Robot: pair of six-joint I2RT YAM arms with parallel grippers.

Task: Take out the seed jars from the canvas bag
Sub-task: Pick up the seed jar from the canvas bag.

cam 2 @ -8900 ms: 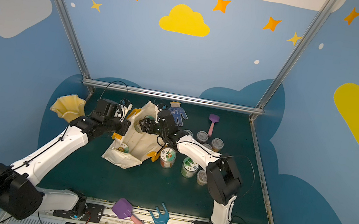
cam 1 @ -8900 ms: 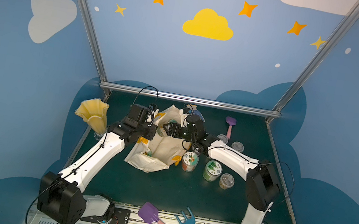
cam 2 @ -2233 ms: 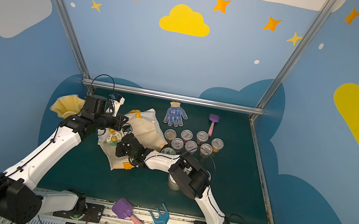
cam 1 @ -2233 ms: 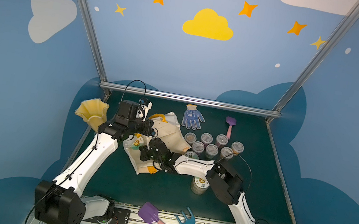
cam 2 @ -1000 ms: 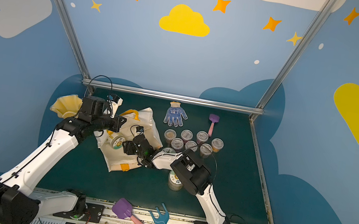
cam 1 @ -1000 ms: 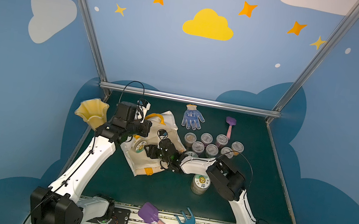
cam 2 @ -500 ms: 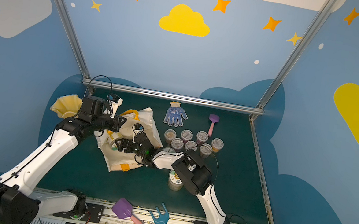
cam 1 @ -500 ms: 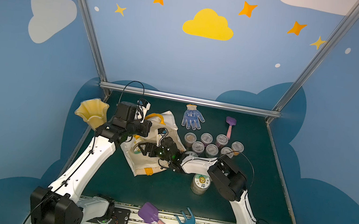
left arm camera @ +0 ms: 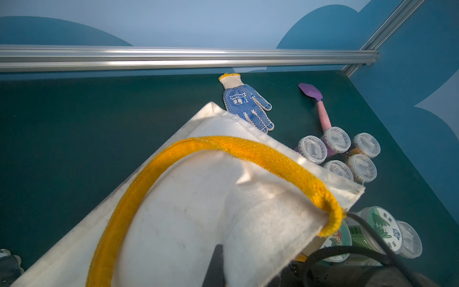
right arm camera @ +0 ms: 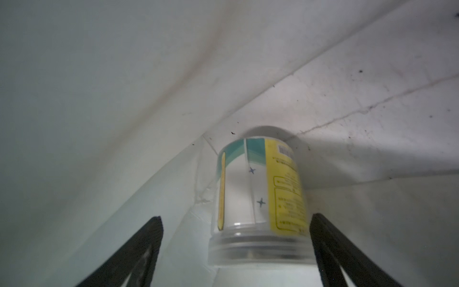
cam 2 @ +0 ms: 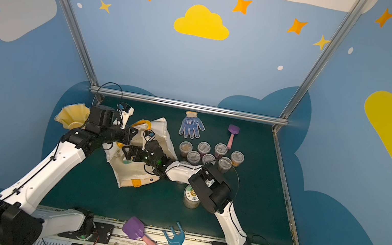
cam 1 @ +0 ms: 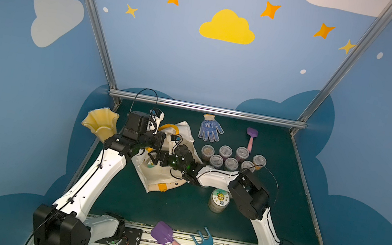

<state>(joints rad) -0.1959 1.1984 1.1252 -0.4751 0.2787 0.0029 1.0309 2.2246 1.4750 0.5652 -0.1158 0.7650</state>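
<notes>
The cream canvas bag [cam 1: 166, 181] [cam 2: 136, 172] lies on its side left of centre. My left gripper [cam 1: 159, 140] [left arm camera: 218, 251] is shut on the fabric of its upper edge, by the orange-yellow handle [left arm camera: 248, 149], and holds the mouth up. My right gripper [cam 1: 153, 159] [right arm camera: 236, 218] is inside the mouth, open. A clear seed jar [right arm camera: 260, 198] with a teal and yellow label lies between its black fingers [right arm camera: 330, 243], close to one. Several small seed jars [cam 1: 230, 157] [cam 2: 208, 153] stand in a cluster to the right. A larger one [cam 1: 219, 200] stands by my right arm.
A yellow ruffled vase [cam 1: 100, 122] stands at the left edge behind my left arm. A blue dotted glove [cam 1: 208, 130] and a purple spade [cam 1: 251, 135] lie at the back. A purple shovel [cam 1: 165, 234] and a blue fork [cam 1: 207, 243] lie on the front rail.
My right gripper has opened wide and pushed a little further into the bag mouth. The left arm still holds the bag's edge in the same place.
</notes>
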